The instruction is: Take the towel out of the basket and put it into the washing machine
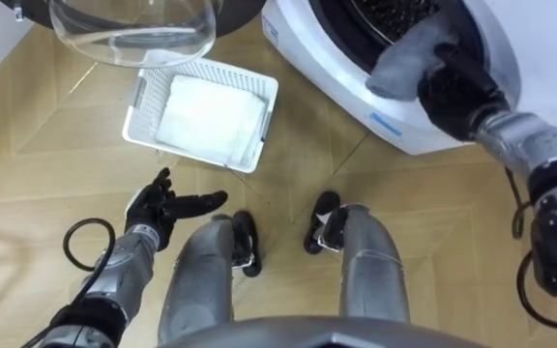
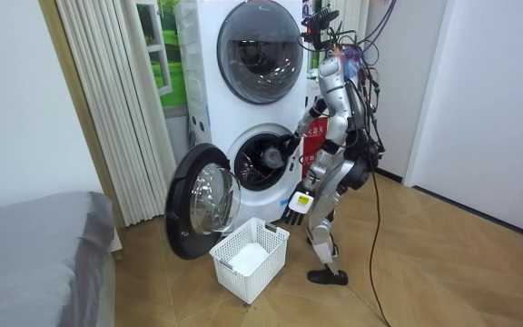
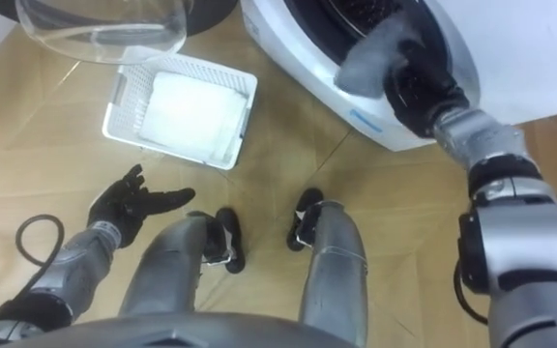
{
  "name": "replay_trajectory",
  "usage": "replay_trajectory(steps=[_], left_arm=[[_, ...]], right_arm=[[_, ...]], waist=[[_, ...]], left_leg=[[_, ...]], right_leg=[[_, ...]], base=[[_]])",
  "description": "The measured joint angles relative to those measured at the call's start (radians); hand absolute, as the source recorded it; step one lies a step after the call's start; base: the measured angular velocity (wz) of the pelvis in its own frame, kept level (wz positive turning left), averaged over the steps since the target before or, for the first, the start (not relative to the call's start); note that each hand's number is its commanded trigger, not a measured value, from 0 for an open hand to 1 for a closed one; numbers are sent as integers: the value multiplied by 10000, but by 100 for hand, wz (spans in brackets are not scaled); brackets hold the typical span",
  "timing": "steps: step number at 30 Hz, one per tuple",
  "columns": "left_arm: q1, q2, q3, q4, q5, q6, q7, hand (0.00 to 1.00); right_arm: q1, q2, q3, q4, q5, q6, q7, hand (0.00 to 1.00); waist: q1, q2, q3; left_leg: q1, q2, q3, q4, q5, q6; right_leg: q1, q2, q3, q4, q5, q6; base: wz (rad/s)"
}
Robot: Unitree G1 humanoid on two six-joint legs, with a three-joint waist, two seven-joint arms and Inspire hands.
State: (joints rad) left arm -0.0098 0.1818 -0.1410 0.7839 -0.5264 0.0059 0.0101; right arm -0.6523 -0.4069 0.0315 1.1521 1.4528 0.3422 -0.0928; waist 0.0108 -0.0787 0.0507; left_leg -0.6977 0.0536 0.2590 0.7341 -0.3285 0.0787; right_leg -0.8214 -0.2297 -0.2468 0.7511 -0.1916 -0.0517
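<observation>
The right robot hand [image 1: 457, 92] is clenched round a grey towel [image 1: 402, 60], holding it at the mouth of the washer [image 1: 356, 92], whose door [image 1: 129, 34] hangs open. The left robot hand [image 1: 167, 205] is low by the thigh, fingers relaxed. On the floor [image 1: 66, 164] a basket [image 1: 264, 92] holds a white towel [image 1: 206, 118].

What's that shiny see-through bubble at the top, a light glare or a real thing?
Left eye view: real, the washing machine's open glass door, streaked with pale reflections. Room view: the same door stands open beside the white basket, its glass catching light.
</observation>
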Motion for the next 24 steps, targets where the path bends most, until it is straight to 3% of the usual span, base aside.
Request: replay_trajectory(steps=[7,24], left_arm=[[-103,-136,-23,-14,110,387,19,0],[-289,-118,-402,-9,392,595,-27,0]], right_arm=[[-193,-7,-559,2,453,71,15,0],[-235,-32,-553,18,785,58,228,0]], waist=[[-64,14,4],[25,103,7]], left_leg=[[-299,-146,-69,295,-63,128],[-296,-141,16,282,-51,160]], right_leg=[[-267,-158,48,316,-90,131],[-332,-132,131,308,-79,178]], base=[[6],[0]])
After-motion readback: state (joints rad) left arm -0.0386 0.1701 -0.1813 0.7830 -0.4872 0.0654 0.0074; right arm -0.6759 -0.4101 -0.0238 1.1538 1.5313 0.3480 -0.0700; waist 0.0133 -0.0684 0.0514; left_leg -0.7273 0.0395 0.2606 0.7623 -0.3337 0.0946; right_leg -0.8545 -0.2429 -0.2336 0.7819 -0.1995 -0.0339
